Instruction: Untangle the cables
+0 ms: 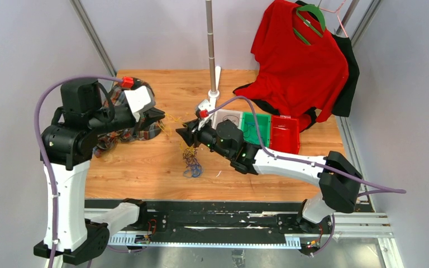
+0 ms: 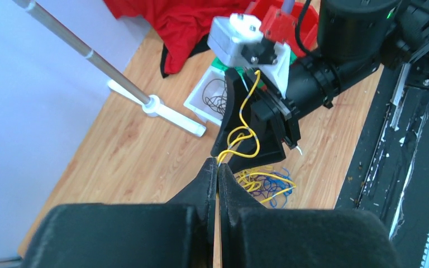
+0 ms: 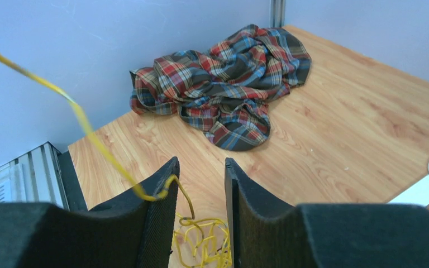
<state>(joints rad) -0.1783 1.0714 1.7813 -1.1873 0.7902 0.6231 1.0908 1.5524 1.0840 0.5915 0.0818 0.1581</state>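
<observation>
Step in hand, as I read it: teasing one yellow wire out of the tangle.

- **Left:** the left claw (image 2: 218, 167) is clenched tight, pinching the yellow wire (image 2: 244, 117) at its very tips. It is lifted off the surface (image 1: 145, 162). From that pinch the wire drops in slack loops toward the right claw's fingers.
- **Middle:** the rest of the cables (image 1: 191, 164) are blue, dark and yellow loops. They sit as a small wad on the surface between the two claws, just below the right one. Yellow strands trail down into it.
- **Right:** the right claw (image 3: 200, 167) is partway open and grasps nothing. The yellow wire is draped over the edge of one finger (image 3: 157, 218), touching it but not caught between the pads.
- **Further right:** a white tray (image 2: 195, 109) holds some dark wire.

Next move, my guess: the right claw needs to close on the strand near the wad, or pin the wad down. Then the claws draw apart so the wire slides free. Pull slowly, since the whole wad will likely lift with it.
</observation>
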